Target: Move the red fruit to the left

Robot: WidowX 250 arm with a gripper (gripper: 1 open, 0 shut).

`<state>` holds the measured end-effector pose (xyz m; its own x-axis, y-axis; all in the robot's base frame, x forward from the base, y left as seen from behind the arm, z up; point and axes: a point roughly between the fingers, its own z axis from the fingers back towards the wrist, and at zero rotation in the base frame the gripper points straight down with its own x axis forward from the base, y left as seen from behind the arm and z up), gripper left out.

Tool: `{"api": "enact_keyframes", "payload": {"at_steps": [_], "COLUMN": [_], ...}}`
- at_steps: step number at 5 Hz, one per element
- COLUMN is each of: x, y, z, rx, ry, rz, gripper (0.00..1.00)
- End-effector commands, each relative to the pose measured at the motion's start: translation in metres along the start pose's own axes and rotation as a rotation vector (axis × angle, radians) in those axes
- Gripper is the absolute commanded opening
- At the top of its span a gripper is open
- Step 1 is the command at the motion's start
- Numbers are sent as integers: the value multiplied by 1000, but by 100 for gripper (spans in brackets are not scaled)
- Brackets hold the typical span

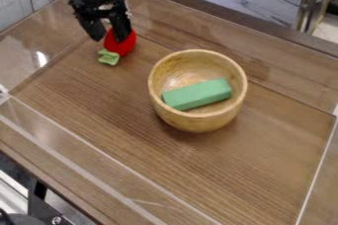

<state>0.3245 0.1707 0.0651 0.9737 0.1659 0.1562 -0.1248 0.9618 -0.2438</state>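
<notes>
The red fruit [121, 41] lies on the wooden table at the far left, its light-green leafy end [109, 58] pointing toward the near side. My black gripper [105, 30] stands open right over and behind it, pointing steeply down. Its right finger [121, 24] is at the top of the fruit; I cannot tell whether it touches. Nothing is gripped between the jaws.
A round wooden bowl [199, 116] stands in the middle of the table with a green rectangular block [197, 95] lying inside it. Clear plastic walls [30, 34] border the table on the left and front edges.
</notes>
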Motion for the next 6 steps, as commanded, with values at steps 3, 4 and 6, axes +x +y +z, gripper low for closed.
{"api": "enact_keyframes", "payload": {"at_steps": [3, 4, 6], "x": [14, 19, 18], "y": [-31, -30, -27], "z": [39, 63, 91], "rx": [50, 63, 89], "ry": [-122, -166, -220], "rz": [24, 106, 214], "gripper": [100, 100, 100]}}
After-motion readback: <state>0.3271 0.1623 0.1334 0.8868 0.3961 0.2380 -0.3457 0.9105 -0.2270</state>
